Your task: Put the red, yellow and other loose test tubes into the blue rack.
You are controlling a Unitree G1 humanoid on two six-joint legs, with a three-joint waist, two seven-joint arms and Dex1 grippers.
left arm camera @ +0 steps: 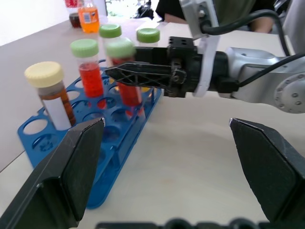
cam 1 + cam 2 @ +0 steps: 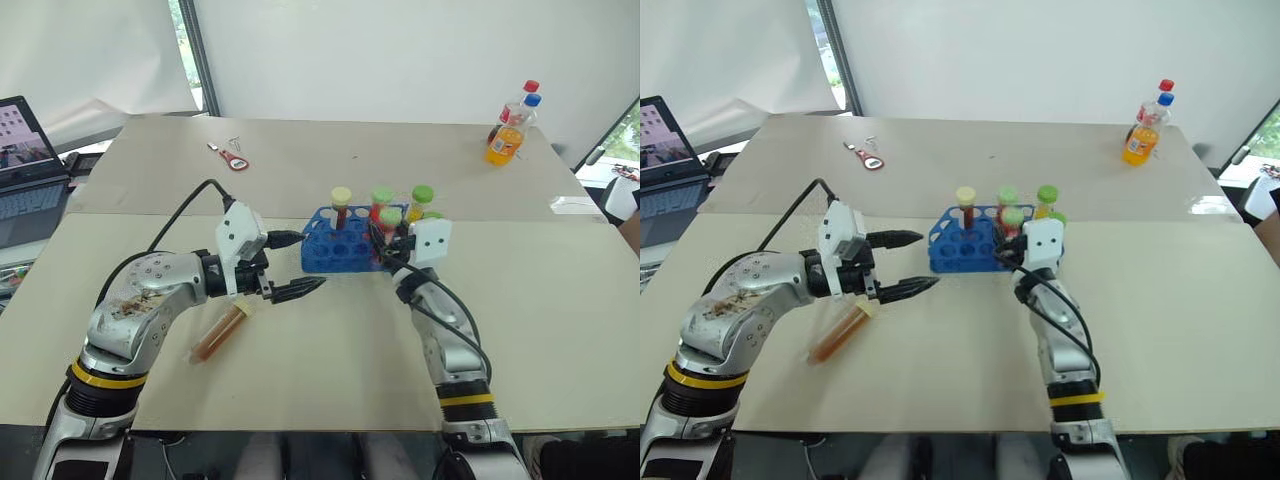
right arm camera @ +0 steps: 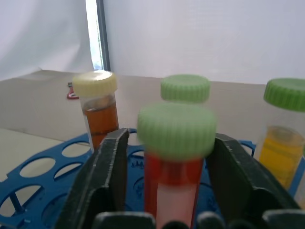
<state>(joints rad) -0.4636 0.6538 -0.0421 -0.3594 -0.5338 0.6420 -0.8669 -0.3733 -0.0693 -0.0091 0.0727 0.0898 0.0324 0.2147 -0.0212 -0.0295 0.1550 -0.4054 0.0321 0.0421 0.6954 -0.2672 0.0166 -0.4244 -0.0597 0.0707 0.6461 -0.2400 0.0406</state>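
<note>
bright blue plastic tube rack w/ rows of round holes (image 2: 335, 250) sits mid-table on the pale beige tabletop (image 2: 520, 300), long side roughly across the robot's front. several clear plastic tubes stand upright in it: one w/ brown-orange liquid and pale-yellow cap (image 2: 341, 206) toward the robot's left end, one w/ orange-red liquid and green cap (image 1: 87, 67) behind the middle, one w/ yellow liquid and green cap (image 2: 421, 202) toward the right end, and a red-liquid tube w/ green cap (image 3: 176, 157) at the near right side. right gripper (image 3: 167, 179) is at that near-right tube, pointing fwd about level; its two black fingers (image 3: 102, 181) stand either side of the tube just under the cap, w/ small gaps showing, so jaws look parted around it, not clamped; tube bottom is down in a rack hole. left gripper (image 2: 910, 265) hangs just left of the rack's left end, above the table, jaws spread wide, nothing between them; in the left wrist view its fingers (image 1: 71, 171) frame the rack and the other arm. one more loose tube, brown-orange liquid w/ pale-yellow cap (image 2: 220, 332), lies on its side on the table below the left gripper, near the robot, apart from the rack. far back: red-handled small tool (image 2: 232, 157) left of centre, two drink bottles, a dark one w/ red cap and an orange one w/ blue cap (image 2: 510, 128), at far right corner. open laptop (image 2: 25, 160) on a side surface at far left.
</note>
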